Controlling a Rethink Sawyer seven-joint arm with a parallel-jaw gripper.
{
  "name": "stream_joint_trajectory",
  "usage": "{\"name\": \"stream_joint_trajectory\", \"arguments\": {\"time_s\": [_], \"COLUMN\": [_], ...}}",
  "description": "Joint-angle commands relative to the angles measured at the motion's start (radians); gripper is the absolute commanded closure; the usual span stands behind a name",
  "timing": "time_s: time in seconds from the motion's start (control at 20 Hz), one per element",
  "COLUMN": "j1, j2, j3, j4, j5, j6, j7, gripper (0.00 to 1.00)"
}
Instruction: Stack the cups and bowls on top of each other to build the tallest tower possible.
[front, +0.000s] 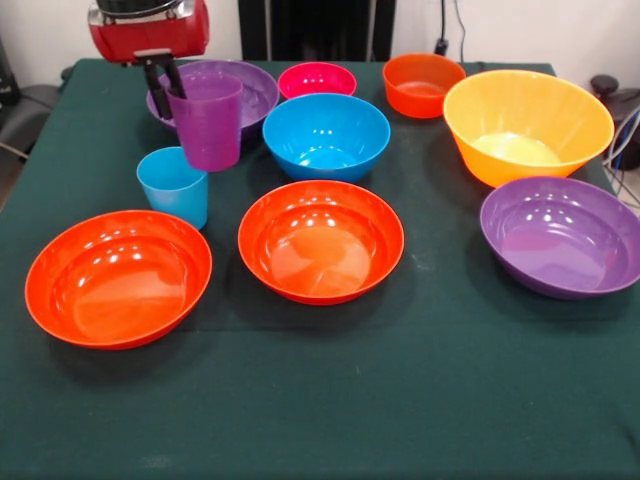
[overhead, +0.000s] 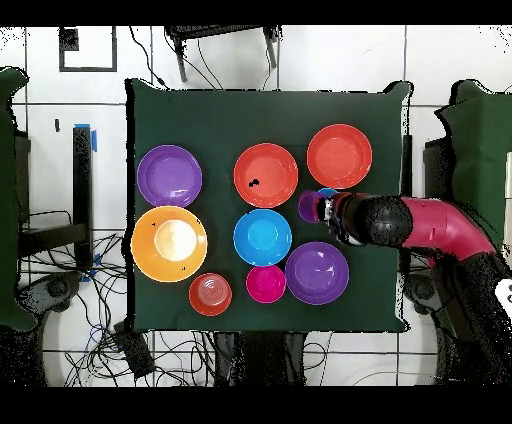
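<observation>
My gripper is shut on the left rim of the purple cup, one finger inside and one outside. The cup is upright, in front of a wide purple bowl and just behind the light blue cup, which stands on the cloth. The purple cup hangs above the table. From overhead, the purple cup shows at the arm's tip, and the arm hides most of the light blue cup. No tower stands.
Bowls sit apart on the green cloth: two orange-red, medium blue, pink, small orange, large yellow-orange and a second purple.
</observation>
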Motion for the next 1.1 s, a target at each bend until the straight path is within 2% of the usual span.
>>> {"name": "stream_joint_trajectory", "arguments": {"time_s": [0.05,0.65,1.1], "j1": [0.001,-0.019,-0.061], "j2": [0.041,0.045,0.045], "j3": [0.041,0.038,0.046], "j4": [-0.083,-0.094,-0.094], "j5": [-0.091,-0.125,-0.157], "j6": [0.102,0.123,0.130], "j7": [-0.325,-0.342,-0.359], "gripper": [1.00,1.00,1.00]}}
